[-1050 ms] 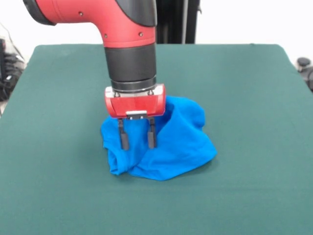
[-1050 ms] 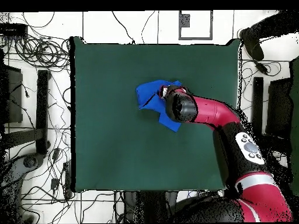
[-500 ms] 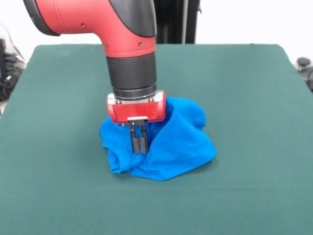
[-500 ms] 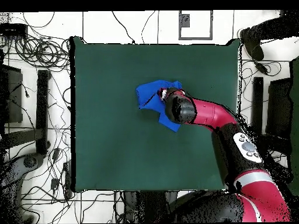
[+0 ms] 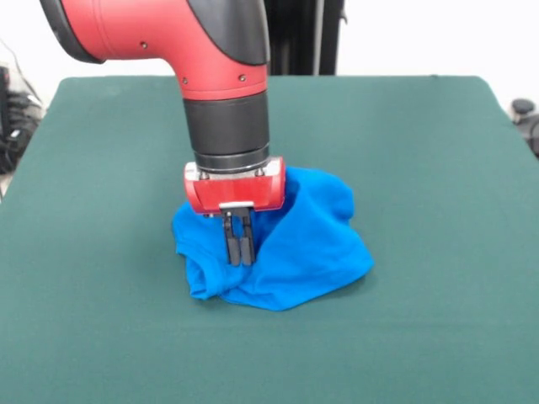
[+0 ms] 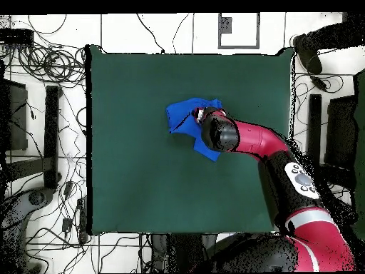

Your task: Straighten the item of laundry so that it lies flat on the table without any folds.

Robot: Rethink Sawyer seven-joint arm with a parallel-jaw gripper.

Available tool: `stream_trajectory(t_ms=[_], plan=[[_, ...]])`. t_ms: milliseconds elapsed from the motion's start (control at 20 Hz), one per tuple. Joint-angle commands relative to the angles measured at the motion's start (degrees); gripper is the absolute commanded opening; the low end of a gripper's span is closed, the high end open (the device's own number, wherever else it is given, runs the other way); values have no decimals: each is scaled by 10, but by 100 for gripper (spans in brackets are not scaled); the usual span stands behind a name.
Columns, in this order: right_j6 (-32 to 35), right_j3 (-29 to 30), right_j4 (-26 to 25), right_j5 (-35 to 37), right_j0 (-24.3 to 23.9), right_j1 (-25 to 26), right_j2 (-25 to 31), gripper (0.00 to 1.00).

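We find the item of laundry (image 5: 290,244), a bright blue T-shirt, lying crumpled in a bunched heap near the middle of the table (image 5: 438,151); it is not flat, and we note folds and raised ridges across its upper surface, with a rolled edge along its lower left side in the front view. In the overhead view the shirt (image 6: 184,118) shows as an irregular blue patch sitting toward the upper centre of the green top, partly covered by the arm. We observe the gripper (image 5: 238,249) pointing straight down into the heap, its two dark fingers (image 5: 230,244) drawn together with their tips pressed into the fabric, pinching a fold of the shirt between them. The red gripper body sits directly above, just over the cloth. The arm (image 6: 256,139) reaches the shirt from the lower right of the overhead view. The green table top (image 6: 142,178) around the shirt is bare. Beyond the table's edges we record tangled cables (image 6: 43,61) on the floor.
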Motion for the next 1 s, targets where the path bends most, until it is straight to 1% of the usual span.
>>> stream_trajectory(t_ms=[50, 200, 350, 400, 1000], plan=[[24, 6, -25, -6, 25, 0, 30, 0], [31, 10, -21, -7, 25, -4, 29, 0], [27, 16, -24, -16, 17, -3, 40, 0], [25, 16, -25, -18, 15, -3, 42, 100], [21, 18, -28, -23, 10, -2, 49, 100]])
